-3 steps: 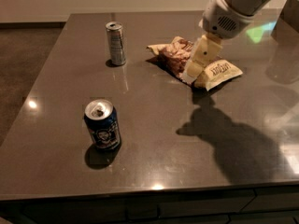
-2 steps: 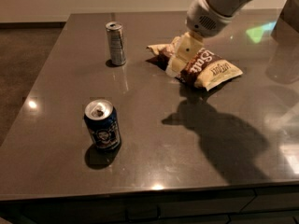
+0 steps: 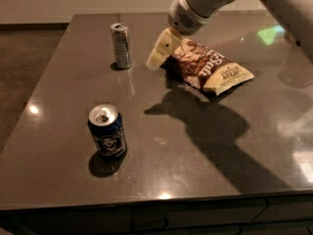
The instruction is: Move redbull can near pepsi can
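Note:
The redbull can (image 3: 121, 46), tall, slim and silver-grey, stands upright at the back left of the dark table (image 3: 161, 170). The pepsi can (image 3: 107, 131), short and dark blue with an open silver top, stands upright nearer the front left, well apart from it. My gripper (image 3: 161, 51) hangs above the table to the right of the redbull can, about level with it and not touching it. It holds nothing that I can see. The white arm reaches in from the upper right.
A brown and cream snack bag (image 3: 211, 65) lies flat just right of the gripper. The arm's shadow falls across the table's middle. The table's left edge drops to a dark floor (image 3: 24, 72).
The gripper has moved left, from over the snack bag toward the redbull can. Both cans and the bag have stayed in place.

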You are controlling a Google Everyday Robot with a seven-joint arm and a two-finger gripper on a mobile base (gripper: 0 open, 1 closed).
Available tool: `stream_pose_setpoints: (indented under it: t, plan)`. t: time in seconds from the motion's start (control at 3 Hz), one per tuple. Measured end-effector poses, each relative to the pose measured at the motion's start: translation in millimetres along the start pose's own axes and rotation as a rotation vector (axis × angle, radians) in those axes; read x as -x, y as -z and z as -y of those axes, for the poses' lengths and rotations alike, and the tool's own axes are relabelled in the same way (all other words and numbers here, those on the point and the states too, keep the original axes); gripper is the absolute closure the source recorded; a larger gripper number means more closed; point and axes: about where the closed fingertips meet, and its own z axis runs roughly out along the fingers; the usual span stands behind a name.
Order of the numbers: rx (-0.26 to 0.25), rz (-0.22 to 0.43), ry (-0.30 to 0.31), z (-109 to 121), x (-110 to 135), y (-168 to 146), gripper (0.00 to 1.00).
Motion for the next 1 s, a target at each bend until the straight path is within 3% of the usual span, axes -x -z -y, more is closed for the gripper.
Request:
stream_pose_setpoints:
  t: [1.0]
  plan:
    - [0.005, 0.077, -0.003, 34.4, 55.3, -60.7, 0.00]
